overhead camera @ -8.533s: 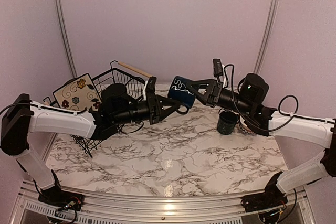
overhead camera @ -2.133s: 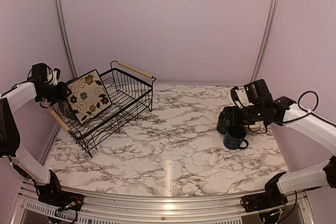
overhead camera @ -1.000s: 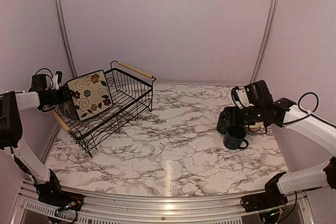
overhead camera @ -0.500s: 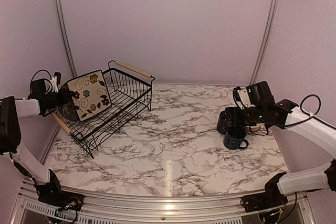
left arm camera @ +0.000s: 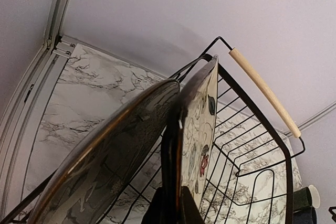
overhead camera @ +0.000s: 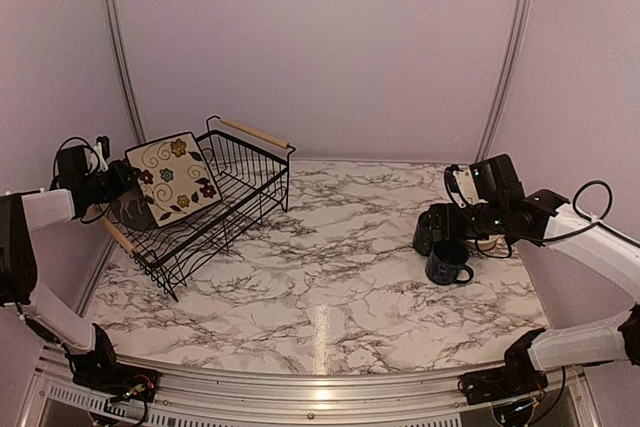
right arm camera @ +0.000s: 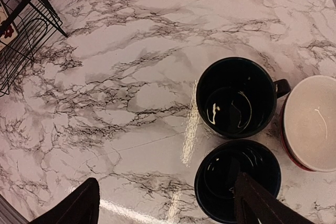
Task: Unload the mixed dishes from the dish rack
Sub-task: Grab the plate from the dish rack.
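Note:
My left gripper (overhead camera: 118, 187) is shut on the left edge of the square cream plate with coloured flowers (overhead camera: 176, 177). The plate stands tilted with its lower part inside the black wire dish rack (overhead camera: 225, 209). In the left wrist view my gripper (left arm camera: 176, 129) pinches the plate's rim (left arm camera: 202, 119), and the round grey-brown plate (left arm camera: 113, 153) leans just behind it. My right gripper (overhead camera: 440, 232) is open and empty above two dark mugs (overhead camera: 447, 260). The mugs (right arm camera: 236, 98) (right arm camera: 236, 179) stand upright on the marble, the nearer one beside my right fingertip (right arm camera: 257, 203).
A small bowl with a white inside (right arm camera: 312, 124) sits right of the mugs. The rack's wooden handle (left arm camera: 262, 90) is at its far end; a rack corner (right arm camera: 21, 19) shows at the right wrist view's top left. The marble table (overhead camera: 320, 287) lies between the rack and the mugs.
The left gripper has moved left and down and closed on the square plate in the rack. The right arm has moved across and down to above the mugs.

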Tool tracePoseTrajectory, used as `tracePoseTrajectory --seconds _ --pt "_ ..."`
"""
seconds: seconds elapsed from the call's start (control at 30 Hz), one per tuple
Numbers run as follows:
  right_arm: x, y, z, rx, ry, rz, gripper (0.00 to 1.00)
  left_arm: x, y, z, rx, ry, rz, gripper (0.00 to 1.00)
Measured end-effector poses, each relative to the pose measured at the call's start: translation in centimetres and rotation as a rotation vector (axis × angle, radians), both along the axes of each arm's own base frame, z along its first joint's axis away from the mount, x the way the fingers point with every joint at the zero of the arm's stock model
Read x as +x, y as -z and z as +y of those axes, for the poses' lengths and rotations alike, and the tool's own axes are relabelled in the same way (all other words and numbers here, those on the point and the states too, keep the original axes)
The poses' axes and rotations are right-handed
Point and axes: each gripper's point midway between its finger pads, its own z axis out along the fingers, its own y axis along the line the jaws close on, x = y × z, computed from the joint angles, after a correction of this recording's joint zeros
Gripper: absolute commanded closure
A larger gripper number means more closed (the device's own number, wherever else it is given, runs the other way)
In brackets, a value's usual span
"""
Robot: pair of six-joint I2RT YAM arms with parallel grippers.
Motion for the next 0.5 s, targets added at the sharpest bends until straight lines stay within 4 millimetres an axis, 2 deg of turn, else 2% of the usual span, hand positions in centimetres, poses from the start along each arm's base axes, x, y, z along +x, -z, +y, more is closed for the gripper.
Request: tracePoseTrajectory --seconds 0.33,0.5 --pt "0.0 0.0 0.2 0.000 -0.005 0.001 0.15 -0.1 0.0 0.2 -0.232 -0.110 0.091 1.00" --pt "0.0 -0.3 0.4 0.003 -0.010 -0.005 0.15 0.1 -1.7 0.2 -0.335 -0.155 0.107 1.00"
